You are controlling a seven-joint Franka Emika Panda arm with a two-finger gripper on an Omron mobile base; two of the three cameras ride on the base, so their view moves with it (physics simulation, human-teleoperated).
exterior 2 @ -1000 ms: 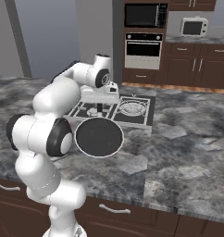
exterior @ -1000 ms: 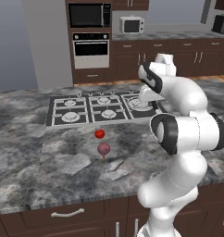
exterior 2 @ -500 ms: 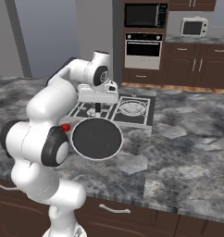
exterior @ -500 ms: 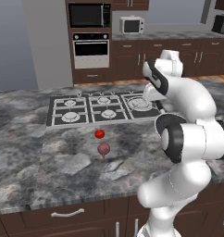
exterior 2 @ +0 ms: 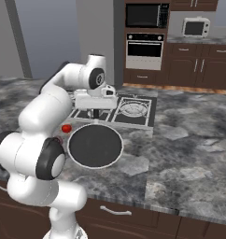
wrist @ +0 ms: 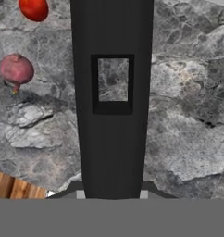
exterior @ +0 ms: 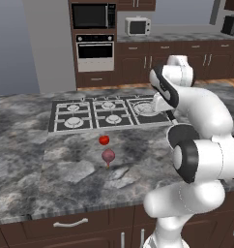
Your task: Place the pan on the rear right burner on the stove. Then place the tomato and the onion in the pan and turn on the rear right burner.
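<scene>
A: Okay, quick pass. What is the gripper (exterior 2: 94,113) doing?

B: It is clamping the short black handle (wrist: 113,92) of the small round dark frying pan (exterior 2: 95,145) with the thin grey rim. The jaws are closed down tight on that handle, and the handle is running straight up the hand view between them.

A: Where is the pan sitting relative to the flat steel-grey gas stove (exterior: 109,112)?

B: It is hanging over the grey marbled counter (exterior 2: 189,140), just in front of the stove's near edge, off the grates. In the right base view the arm is blocking most of the stove's left side.

A: So the rear right burner (exterior: 109,103)?

B: It is standing bare, nothing on its light grey grate. I am reading it as the large multi-ring burner (exterior: 146,107).

A: And the produce?

B: The small bright red tomato (exterior: 104,140) is lying on the counter just in front of the stove. The dull maroon-pink onion (exterior: 108,155) with the pointed tip is lying just beyond it, further from the stove, the two near each other but apart.

A: Progress?

B: Early, I am judging. The pan is in hand but not yet placed. Setting it down, loading both items and turning the knob are all remaining.

A: Any writing or brands?

B: None that I am able to read. The knobs, wall oven (exterior: 95,50) and microwave (exterior: 137,25) behind the stove are too small to show labels.
</scene>
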